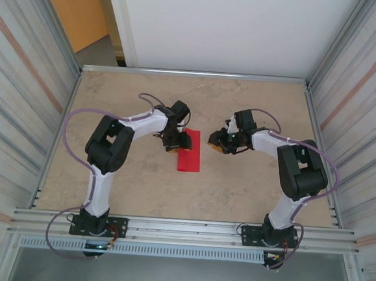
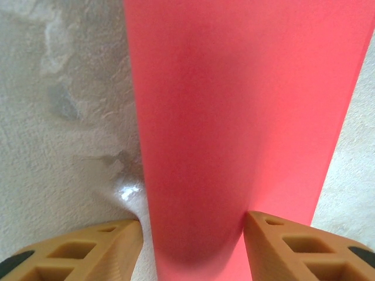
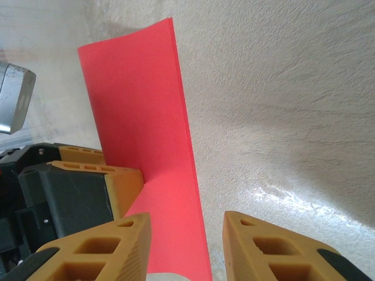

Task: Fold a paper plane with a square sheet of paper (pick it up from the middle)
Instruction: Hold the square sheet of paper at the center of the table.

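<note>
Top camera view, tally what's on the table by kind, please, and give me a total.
red paper sheet: 1
robot arms: 2, the left arm and the right arm
Total: 3

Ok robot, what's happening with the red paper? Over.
Left hand open, low over the red paper. Right hand open, empty, beside its edge. Paper a narrow strip, flat on table.
</note>
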